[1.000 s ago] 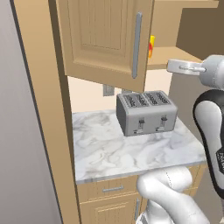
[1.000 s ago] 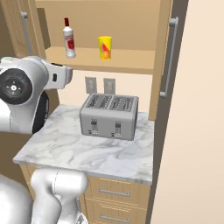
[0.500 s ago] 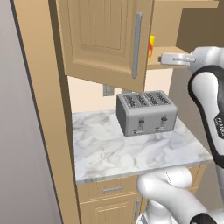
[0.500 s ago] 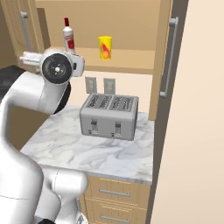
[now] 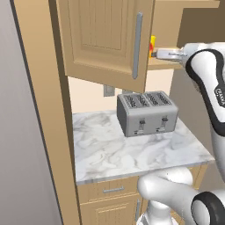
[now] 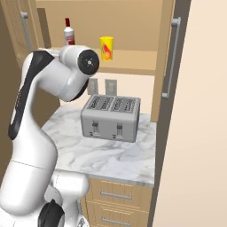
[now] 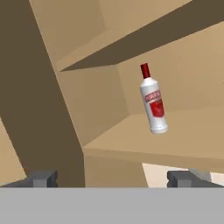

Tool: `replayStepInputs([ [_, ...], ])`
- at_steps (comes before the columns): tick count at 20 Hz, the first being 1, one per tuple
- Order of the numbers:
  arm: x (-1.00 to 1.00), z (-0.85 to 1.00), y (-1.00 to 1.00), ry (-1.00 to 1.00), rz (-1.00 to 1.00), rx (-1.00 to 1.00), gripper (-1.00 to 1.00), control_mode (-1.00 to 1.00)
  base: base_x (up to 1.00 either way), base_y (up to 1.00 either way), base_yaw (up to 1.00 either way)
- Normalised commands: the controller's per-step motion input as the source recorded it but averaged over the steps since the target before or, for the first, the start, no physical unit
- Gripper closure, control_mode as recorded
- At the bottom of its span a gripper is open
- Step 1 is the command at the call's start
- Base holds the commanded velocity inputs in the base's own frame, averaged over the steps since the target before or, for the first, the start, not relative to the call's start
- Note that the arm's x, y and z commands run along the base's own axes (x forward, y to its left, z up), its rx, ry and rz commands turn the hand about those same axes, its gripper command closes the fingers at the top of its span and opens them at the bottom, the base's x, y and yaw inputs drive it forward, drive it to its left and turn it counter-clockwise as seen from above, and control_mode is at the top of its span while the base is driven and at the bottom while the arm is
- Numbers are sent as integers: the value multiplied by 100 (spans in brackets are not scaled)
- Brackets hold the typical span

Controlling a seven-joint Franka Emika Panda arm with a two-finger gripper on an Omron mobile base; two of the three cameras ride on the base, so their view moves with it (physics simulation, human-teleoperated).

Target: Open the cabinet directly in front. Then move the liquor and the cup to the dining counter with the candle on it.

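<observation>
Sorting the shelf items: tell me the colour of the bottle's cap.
Red. The bottle shows it best in the hand view, standing on the cabinet shelf.

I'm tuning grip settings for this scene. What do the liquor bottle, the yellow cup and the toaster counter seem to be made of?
The liquor looks like glossy white or frosted glass with a red cap and red label. The cup looks like smooth, opaque yellow plastic or glazed ceramic; its flat colour leaves that open. The counter under the toaster looks like polished marble, white with grey veins.
</observation>
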Motion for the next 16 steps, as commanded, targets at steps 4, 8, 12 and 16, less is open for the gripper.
replayStepInputs([
  [4, 48, -20, 52, 2, 23, 4, -100, -100, 0, 0, 0],
  [8, 5, -29, 99, 0, 26, 0, -100, -100, 0, 0, 0],
  [12, 0, -32, 100, 0, 23, 0, -100, -100, 0, 0, 0],
  [16, 0, -35, 100, 0, 20, 0, -100, -100, 0, 0, 0],
])
